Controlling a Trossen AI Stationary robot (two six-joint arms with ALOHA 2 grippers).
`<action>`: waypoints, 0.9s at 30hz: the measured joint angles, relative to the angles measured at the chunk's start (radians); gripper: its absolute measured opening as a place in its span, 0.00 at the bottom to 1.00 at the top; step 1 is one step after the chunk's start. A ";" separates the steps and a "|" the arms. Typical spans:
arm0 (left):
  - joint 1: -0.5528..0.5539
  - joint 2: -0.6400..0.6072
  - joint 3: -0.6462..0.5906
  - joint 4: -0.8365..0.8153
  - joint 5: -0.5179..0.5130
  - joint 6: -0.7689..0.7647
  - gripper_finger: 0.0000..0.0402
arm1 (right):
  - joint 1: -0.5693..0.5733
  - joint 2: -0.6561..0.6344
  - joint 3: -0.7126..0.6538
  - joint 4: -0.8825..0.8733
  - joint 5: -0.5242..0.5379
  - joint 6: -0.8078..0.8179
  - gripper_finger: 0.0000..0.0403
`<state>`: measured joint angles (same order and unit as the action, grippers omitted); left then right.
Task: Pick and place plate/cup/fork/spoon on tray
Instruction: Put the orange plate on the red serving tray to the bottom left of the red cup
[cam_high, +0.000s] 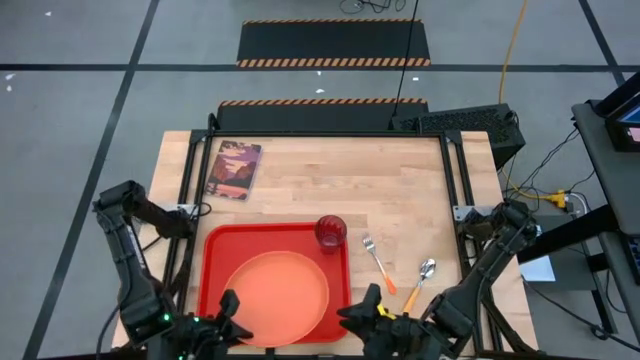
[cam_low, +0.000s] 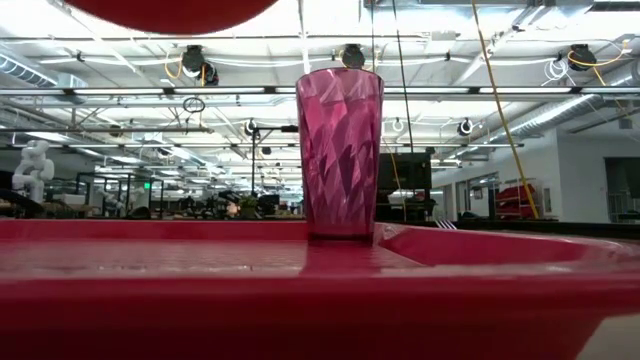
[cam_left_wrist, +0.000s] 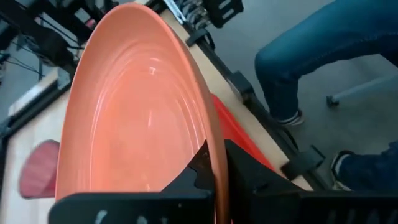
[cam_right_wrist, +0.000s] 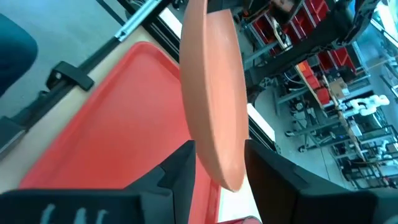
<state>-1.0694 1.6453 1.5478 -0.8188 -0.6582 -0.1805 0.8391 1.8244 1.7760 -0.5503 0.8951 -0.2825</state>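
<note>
The left gripper (cam_left_wrist: 216, 180) pinches the rim of the plate (cam_high: 276, 297), holding it above the tray (cam_high: 215, 262). The right gripper (cam_right_wrist: 219, 168) faces the plate's opposite edge, fingers spread. The cup (cam_high: 331, 232) stands in the tray's corner; fork (cam_high: 378, 262) and spoon (cam_high: 420, 280) lie on the table (cam_high: 340, 180)

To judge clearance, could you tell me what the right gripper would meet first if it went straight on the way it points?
Almost certainly the round flat orange plate: its rim sits just ahead of the right gripper's open fingers, held up above the red rectangular plastic tray. Depth is unclear, but nothing lies nearer.

orange plate (cam_high: 277, 297), red tray (cam_high: 215, 262), dark-red cup (cam_high: 331, 232)
</note>
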 joint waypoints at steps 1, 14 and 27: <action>-0.010 0.011 0.000 0.000 0.000 -0.014 0.03 | 0.003 0.000 0.000 0.000 0.003 -0.005 0.33; -0.018 0.197 0.000 -0.074 0.008 -0.153 0.03 | 0.014 0.000 0.000 0.000 0.103 -0.001 0.33; 0.027 0.312 0.000 -0.113 0.023 -0.247 0.03 | 0.014 0.000 0.000 0.001 0.103 -0.001 0.33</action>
<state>-1.0425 1.9574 1.5478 -0.9318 -0.6357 -0.4275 0.8528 1.8244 1.7760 -0.5495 0.9977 -0.2840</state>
